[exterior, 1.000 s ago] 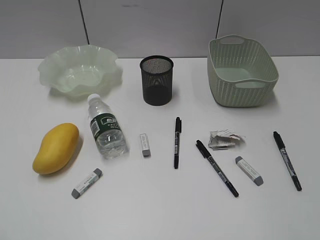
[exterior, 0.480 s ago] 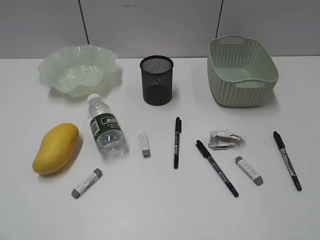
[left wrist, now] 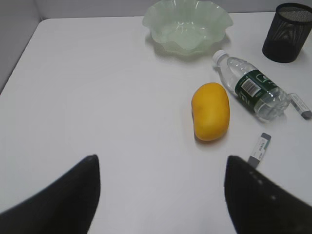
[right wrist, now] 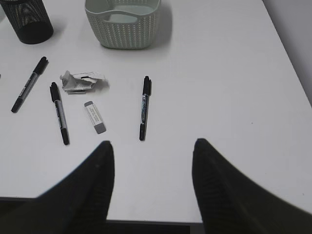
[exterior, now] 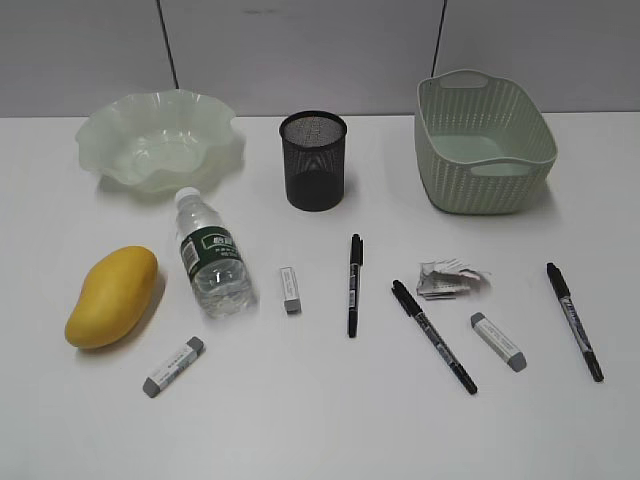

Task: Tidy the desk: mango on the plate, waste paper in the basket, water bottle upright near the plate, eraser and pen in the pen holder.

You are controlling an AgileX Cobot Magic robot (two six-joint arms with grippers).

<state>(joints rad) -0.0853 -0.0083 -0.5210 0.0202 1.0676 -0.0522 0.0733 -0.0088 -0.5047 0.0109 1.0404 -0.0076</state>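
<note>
Above the desk (exterior: 300,420), left claw (left wrist: 161,195) wide apart, right claw (right wrist: 152,187) parted, both holding nothing

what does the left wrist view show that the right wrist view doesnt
Only the left wrist view shows the mango, the plate, the water bottle lying on its side, two erasers near them, and the left tool, open and empty.

Only the right wrist view shows the basket, the waste paper, three pens, another eraser, and the right tool, open and empty.

Both show the pen holder and the white desk.
</note>
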